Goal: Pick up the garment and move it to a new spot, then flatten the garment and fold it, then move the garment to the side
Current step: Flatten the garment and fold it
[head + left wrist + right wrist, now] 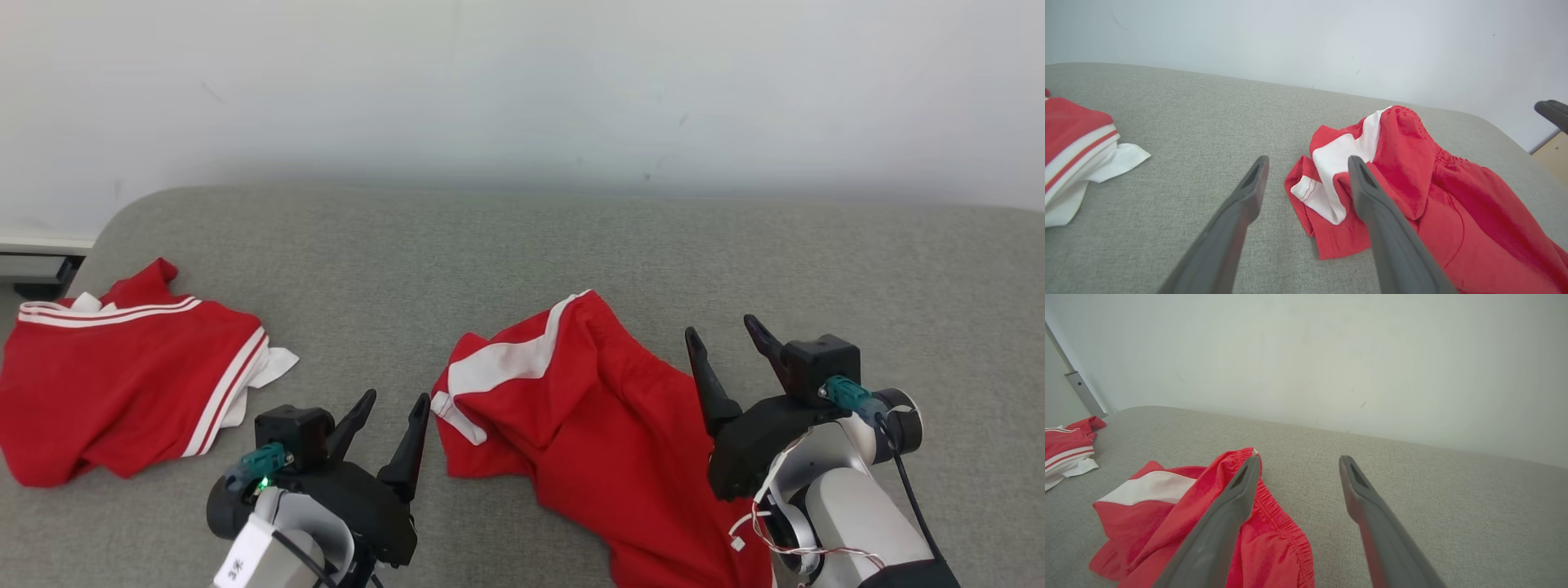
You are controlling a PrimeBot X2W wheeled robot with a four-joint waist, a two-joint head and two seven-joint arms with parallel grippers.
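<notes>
Garment (604,425) lies crumpled, unfolded; left gripper (397,396) and right gripper (721,325) flank it, fingers apart, empty; flattening, folding, setting aside apparently remain.

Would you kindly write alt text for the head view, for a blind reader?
A crumpled red garment with a white panel lies on a grey cushioned surface, between the open left gripper and open right gripper. A second red garment with white stripes lies far left.

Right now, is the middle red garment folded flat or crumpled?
Crumpled, not folded. The middle red garment lies bunched on the grey surface, its white stripe twisted and the cloth humped in loose ridges.
</notes>
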